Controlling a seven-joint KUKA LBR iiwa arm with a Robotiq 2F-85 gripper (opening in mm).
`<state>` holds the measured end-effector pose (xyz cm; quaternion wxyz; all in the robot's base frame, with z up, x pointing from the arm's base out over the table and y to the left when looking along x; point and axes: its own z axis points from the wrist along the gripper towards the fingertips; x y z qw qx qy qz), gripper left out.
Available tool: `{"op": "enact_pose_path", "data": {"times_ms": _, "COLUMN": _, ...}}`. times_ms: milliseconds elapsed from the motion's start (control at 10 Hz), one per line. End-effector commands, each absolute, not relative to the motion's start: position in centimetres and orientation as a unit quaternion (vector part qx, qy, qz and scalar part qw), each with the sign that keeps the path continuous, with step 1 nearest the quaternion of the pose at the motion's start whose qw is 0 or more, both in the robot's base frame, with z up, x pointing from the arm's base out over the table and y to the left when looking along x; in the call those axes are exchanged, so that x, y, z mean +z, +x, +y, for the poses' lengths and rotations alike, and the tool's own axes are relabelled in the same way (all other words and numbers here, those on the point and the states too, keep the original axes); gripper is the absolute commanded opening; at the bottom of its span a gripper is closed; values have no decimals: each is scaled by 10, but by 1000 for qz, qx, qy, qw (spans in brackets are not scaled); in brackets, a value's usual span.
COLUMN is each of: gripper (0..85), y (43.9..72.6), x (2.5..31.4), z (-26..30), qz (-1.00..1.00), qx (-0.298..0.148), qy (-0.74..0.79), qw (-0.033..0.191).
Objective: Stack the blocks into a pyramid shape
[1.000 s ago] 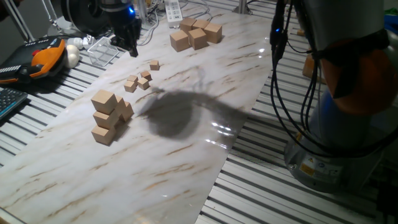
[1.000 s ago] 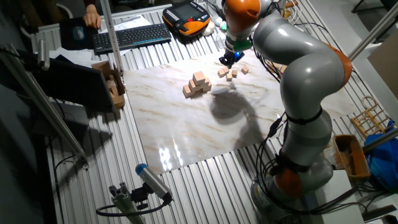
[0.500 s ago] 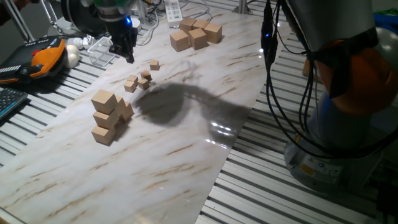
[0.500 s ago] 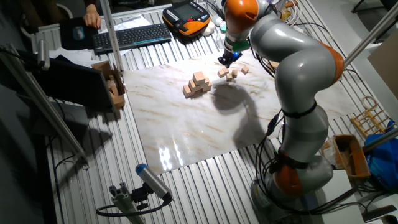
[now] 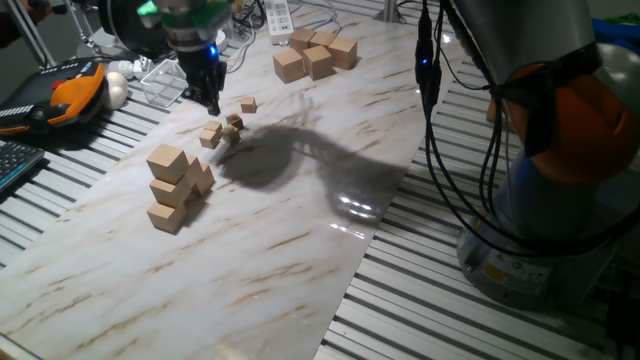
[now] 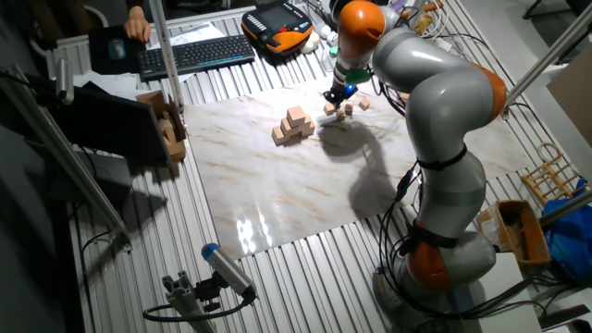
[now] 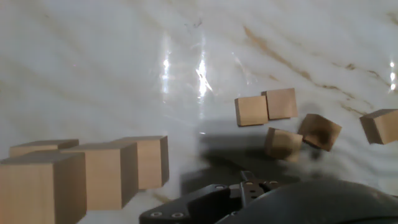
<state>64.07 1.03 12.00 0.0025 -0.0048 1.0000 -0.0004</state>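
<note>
Jaws shut, though hard to make out: gripper (image 5: 211,97) dark and small in both fixed views, fingertips cut off in the hand view. Tiny plain wooden blocks (image 7: 267,106) lying loose on the glossy marble-patterned worktop (image 5: 300,220), just beside the gripper, two touching side by side.

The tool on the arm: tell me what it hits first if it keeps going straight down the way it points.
Probably the marble tabletop just beside the small wooden cubes; the tool hangs at their edge, though depth is unclear.
</note>
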Motion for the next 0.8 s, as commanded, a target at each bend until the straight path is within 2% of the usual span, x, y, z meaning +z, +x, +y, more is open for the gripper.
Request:
{"op": "enact_pose_path", "data": {"times_ms": 0, "gripper": 0, "y": 640, "x": 114, "z": 10, "qz": 1000, "qx": -1, "qy": 3, "qw": 3}}
{"op": "enact_pose_path", "data": {"times_ms": 600, "gripper": 0, "y": 638, "x": 100, "z": 2, "qz": 1000, "qx": 4, "qy": 15, "qw": -4}}
{"op": "enact_pose_path", "data": {"times_ms": 700, "gripper": 170, "y": 638, "x": 98, "z": 1, "qz": 1000, "qx": 2, "qy": 20, "qw": 1}}
